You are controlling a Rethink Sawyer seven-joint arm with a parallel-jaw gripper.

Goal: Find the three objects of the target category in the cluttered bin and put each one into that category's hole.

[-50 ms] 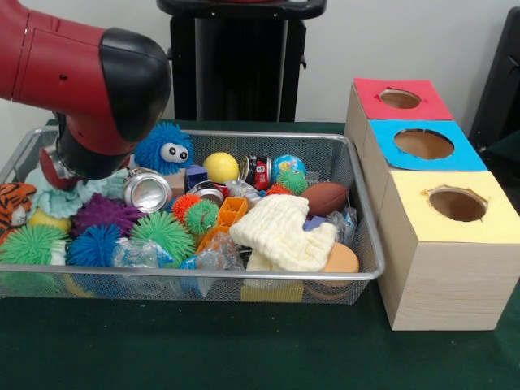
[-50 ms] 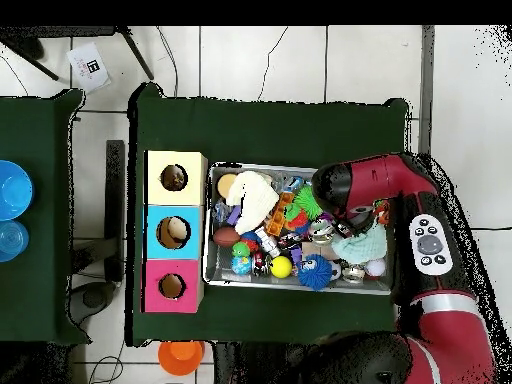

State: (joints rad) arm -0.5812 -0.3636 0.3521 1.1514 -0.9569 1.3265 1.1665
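Observation:
A wire mesh bin (image 1: 203, 275) is packed with toys: spiky rubber balls in green (image 1: 165, 231), purple (image 1: 106, 213) and blue (image 1: 92, 246), crushed cans (image 1: 148, 190), a blue fuzzy ball with eyes (image 1: 165, 148), a yellow ball (image 1: 221, 166), a brown football (image 1: 327, 197) and a cream knitted cloth (image 1: 280, 231). My red and black arm (image 1: 89, 81) hangs over the bin's left end, and its wrist (image 1: 81, 158) dips among the toys. The gripper is hidden under the arm in both views. In the overhead view the arm (image 2: 370, 185) covers the bin's right part.
Three joined wooden boxes stand beside the bin, topped red (image 1: 374, 101), blue (image 1: 390, 153) and yellow (image 1: 418, 219), each with a round hole. In the overhead view something lies inside each hole. A tiger toy (image 1: 12, 203) lies at the bin's left edge.

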